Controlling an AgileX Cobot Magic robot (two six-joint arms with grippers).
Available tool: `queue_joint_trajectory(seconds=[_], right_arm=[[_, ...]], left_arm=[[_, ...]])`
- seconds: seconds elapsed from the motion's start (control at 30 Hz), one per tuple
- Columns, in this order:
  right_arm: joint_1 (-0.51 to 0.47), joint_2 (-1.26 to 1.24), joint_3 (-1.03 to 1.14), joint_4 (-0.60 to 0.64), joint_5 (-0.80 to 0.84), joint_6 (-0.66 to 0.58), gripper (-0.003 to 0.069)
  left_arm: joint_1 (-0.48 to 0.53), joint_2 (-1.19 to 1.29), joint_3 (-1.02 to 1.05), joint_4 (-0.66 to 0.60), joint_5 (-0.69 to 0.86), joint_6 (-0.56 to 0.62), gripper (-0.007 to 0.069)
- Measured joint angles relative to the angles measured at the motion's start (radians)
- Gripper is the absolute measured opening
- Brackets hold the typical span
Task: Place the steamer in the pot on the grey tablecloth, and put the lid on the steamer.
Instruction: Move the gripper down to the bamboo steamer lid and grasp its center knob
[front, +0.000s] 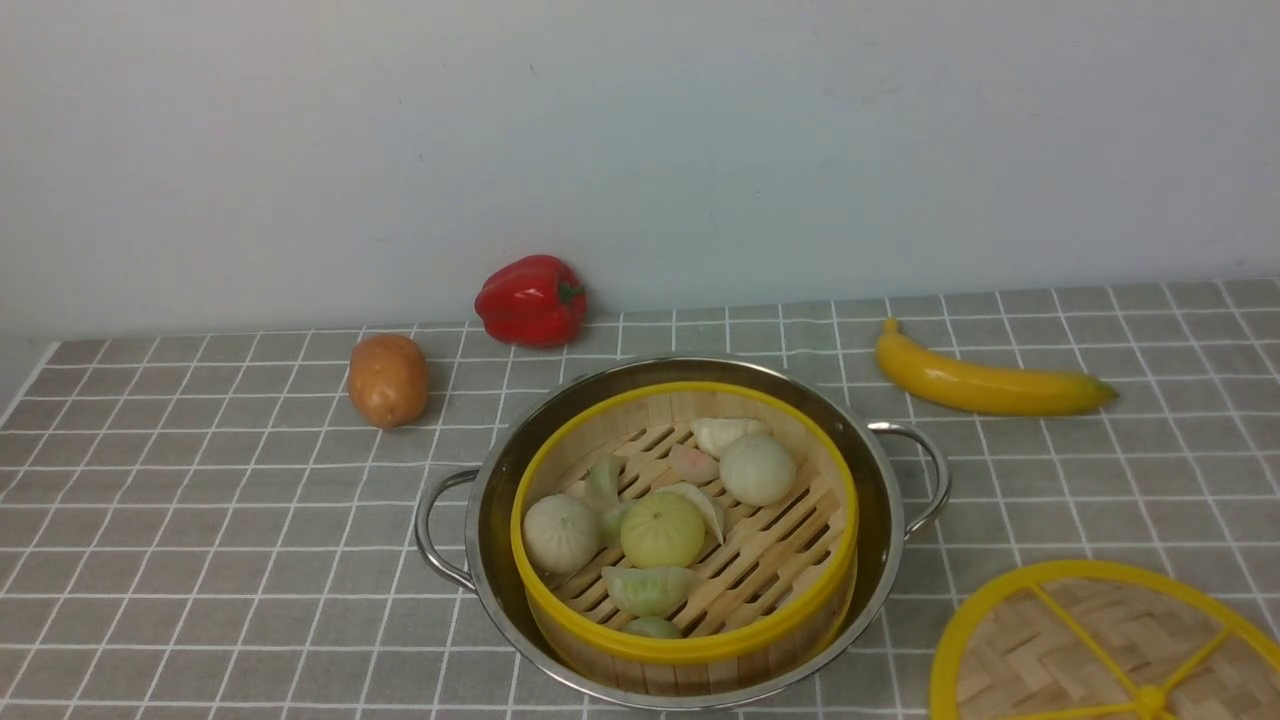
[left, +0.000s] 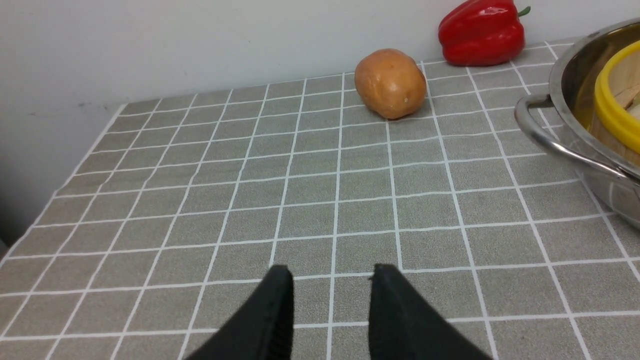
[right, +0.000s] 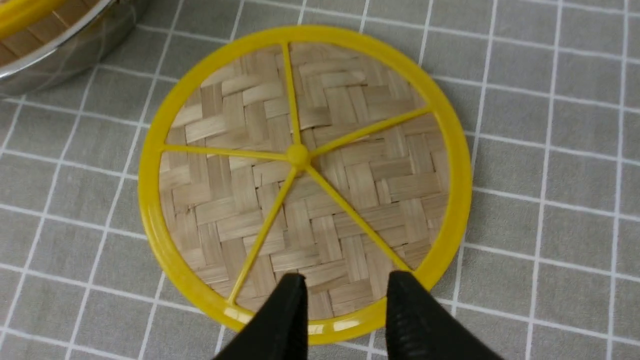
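A grey tablecloth with white grid lines covers the table. Near its middle sits the pot, shiny steel with two loop handles. The steamer stands inside it, uncovered, holding toy buns and dumplings. The lid lies flat on the cloth at 4 o'clock from the pot, near it but not touching. A banana lies at 2 o'clock, a red pepper at 11 o'clock and a potato at 10 o'clock. The left gripper hovers over bare cloth, jaws apart, gripping nothing. The right gripper hovers over the lid's rim, jaws spread, not holding it.
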Motion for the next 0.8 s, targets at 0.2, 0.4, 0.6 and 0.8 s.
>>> queue_joint_trajectory(seconds=[0.2, 0.4, 0.6, 0.8], right_arm=[[0.001, 0.114, -0.001, 0.084, -0.028, -0.164, 0.0243], [0.081, 0.28, -0.001, 0.182, -0.102, -0.448, 0.0243], [0.177, 0.433, -0.002, 0.135, -0.241, -0.494, 0.0243], [0.198, 0.541, -0.002, 0.111, -0.346, -0.496, 0.0243]], left_arm=[[0.0, 0.0, 0.0, 0.0, 0.0, 0.0, 0.0223], [0.0, 0.0, 0.0, 0.0, 0.0, 0.0, 0.0233], [0.0, 0.0, 0.0, 0.0, 0.0, 0.0, 0.0243], [0.0, 0.0, 0.0, 0.0, 0.0, 0.0, 0.0243]])
